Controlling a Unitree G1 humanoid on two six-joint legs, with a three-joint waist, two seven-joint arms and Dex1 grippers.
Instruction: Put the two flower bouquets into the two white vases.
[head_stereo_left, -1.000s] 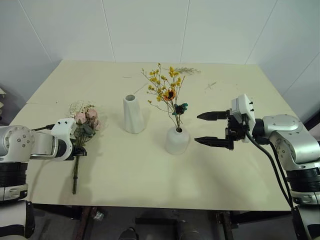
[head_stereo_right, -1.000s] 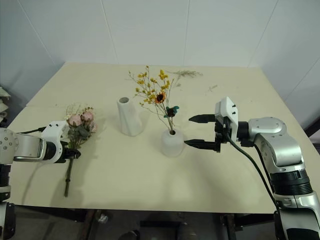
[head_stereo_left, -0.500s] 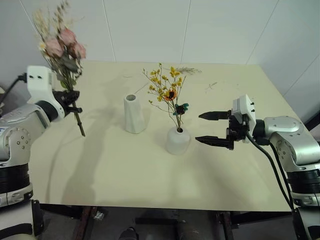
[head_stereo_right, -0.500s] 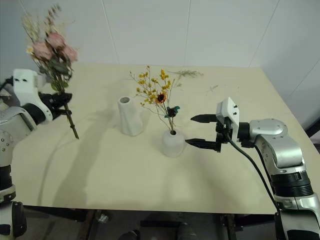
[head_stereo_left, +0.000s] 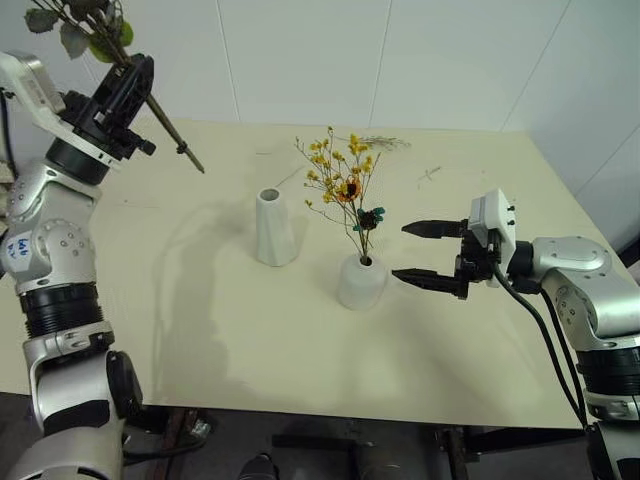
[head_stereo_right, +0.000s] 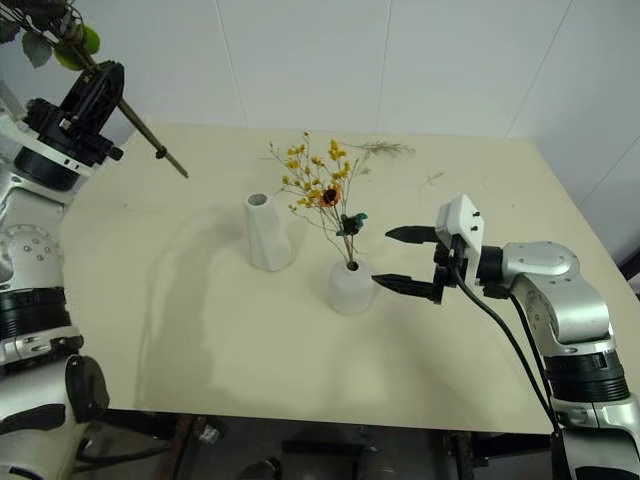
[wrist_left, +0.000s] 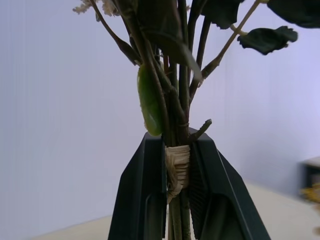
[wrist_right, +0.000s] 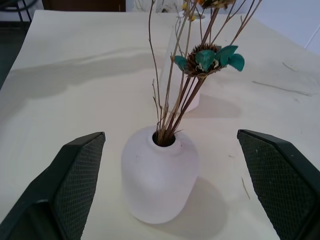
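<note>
My left gripper (head_stereo_left: 128, 88) is raised high at the far left, shut on the dark stems of the larger bouquet (head_stereo_left: 165, 125). The stems slant down toward the table, and the blooms are cut off at the picture's upper edge. In the left wrist view the fingers (wrist_left: 145, 200) clamp the twine-wrapped stems (wrist_left: 177, 167). The tall white vase (head_stereo_left: 272, 228) stands empty at mid-table. To its right, the squat white vase (head_stereo_left: 361, 283) holds the yellow bouquet (head_stereo_left: 340, 183). My right gripper (head_stereo_left: 425, 253) hangs open just right of the squat vase (wrist_right: 159, 180), not touching it.
Loose dried sprigs (head_stereo_left: 376, 141) lie near the table's (head_stereo_left: 250, 350) far edge, with another small one (head_stereo_left: 428, 173) at the back right. A white wall stands close behind the table.
My left arm has lifted the larger bouquet from the tabletop to well above the table and tilted it, so the stem ends now point down to the right. The right gripper has stayed put.
</note>
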